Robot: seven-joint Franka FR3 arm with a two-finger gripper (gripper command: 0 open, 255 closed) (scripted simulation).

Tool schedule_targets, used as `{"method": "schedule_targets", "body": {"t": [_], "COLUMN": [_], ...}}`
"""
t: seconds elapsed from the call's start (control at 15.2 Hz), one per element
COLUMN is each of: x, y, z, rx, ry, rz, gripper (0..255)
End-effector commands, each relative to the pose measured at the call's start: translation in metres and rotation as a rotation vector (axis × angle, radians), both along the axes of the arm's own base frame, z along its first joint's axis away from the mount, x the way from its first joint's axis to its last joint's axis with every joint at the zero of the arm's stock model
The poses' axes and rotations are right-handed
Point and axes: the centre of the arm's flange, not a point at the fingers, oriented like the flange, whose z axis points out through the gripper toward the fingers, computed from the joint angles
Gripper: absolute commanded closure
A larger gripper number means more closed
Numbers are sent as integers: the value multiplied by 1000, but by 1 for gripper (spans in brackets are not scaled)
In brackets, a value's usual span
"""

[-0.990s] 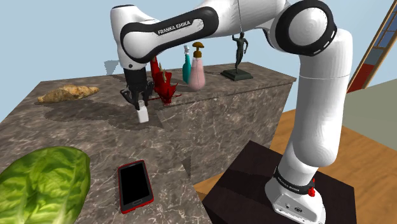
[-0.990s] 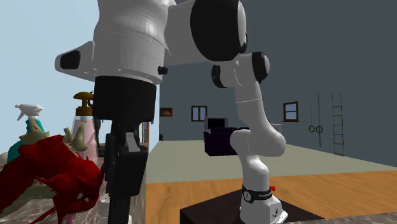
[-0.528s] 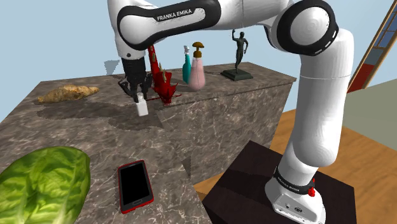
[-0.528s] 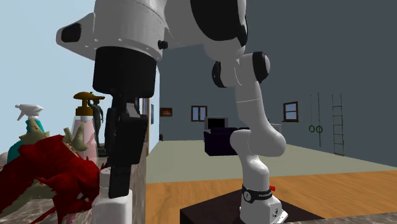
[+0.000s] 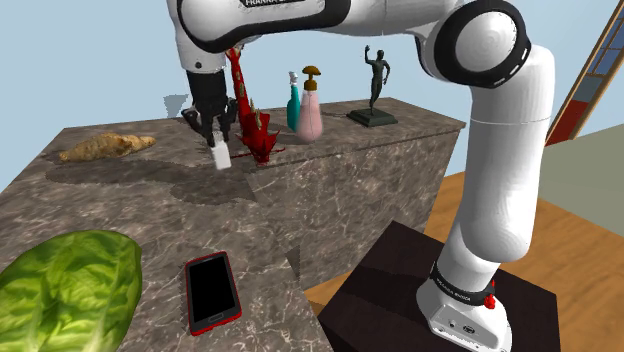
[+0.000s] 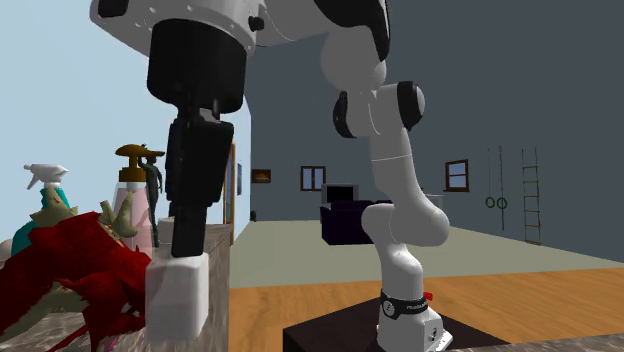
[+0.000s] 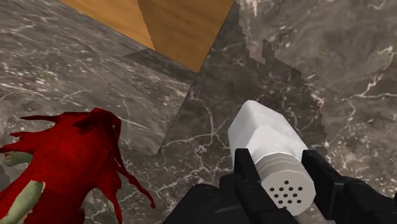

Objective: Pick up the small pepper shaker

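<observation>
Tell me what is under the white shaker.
Dark marble counter with a shadow lies below the shaker, which is clasped in the tool. The patch directly behind the shaker is covered.

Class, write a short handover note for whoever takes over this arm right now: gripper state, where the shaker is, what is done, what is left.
Gripper: shut on the white shaker, clasping it near its holed cap.
Shaker: hanging just above the marble counter, beside the red figure.
Done: grasp made, shaker off the counter.
Left: probably only to raise it a little more and hold it steady.
</observation>
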Motion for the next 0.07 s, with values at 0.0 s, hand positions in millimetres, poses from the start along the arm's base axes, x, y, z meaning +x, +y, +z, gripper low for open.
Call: {"method": "schedule_targets", "body": {"t": [0.0], "x": [0], "y": [0], "z": [3], "rx": [0], "ry": [0], "rz": [0], "gripper": [255]}}
